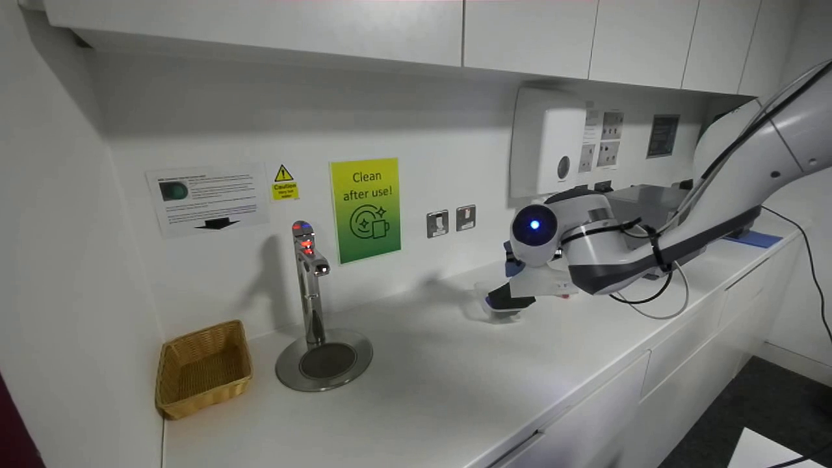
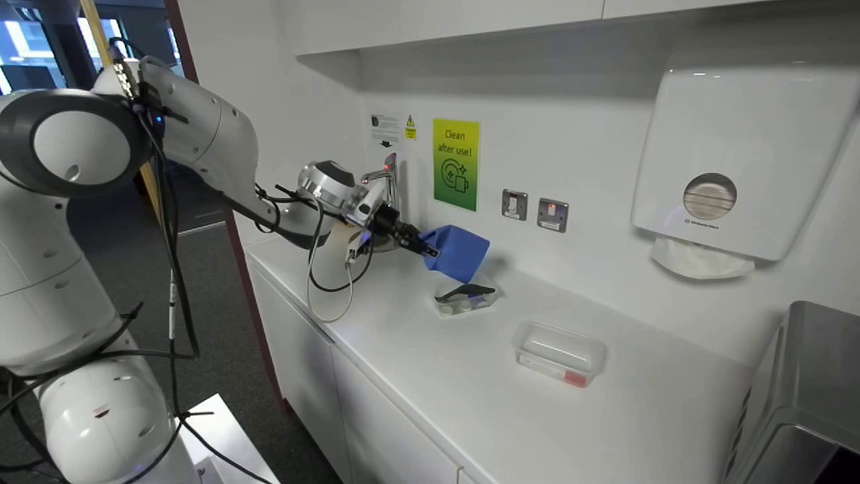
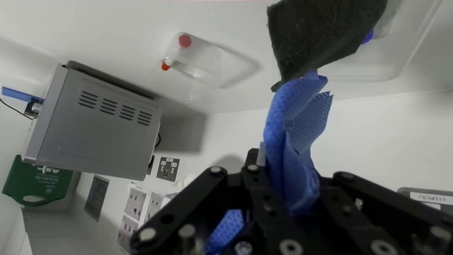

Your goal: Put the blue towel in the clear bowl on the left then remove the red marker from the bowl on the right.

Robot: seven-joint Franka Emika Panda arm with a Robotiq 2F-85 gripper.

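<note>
My gripper (image 2: 430, 251) is shut on the blue towel (image 2: 461, 252) and holds it above the left clear bowl (image 2: 486, 299). In the wrist view the towel (image 3: 295, 131) is folded between the fingers (image 3: 283, 170). A dark cloth (image 2: 467, 291) lies on the left bowl, partly over its rim; it also shows large in the wrist view (image 3: 318, 39). The right clear bowl (image 2: 537, 363) stands apart. A red-capped marker (image 3: 168, 64) lies in it, and a red round spot shows beside it. In an exterior view the arm hides most of the right bowl.
A grey microwave (image 2: 806, 376) stands on the counter beyond the right bowl. A paper towel dispenser (image 2: 732, 141) hangs on the back wall above. A tap (image 1: 309, 286) and wicker basket (image 1: 203, 370) are at the far end. Cabinets (image 1: 273, 26) overhang the counter.
</note>
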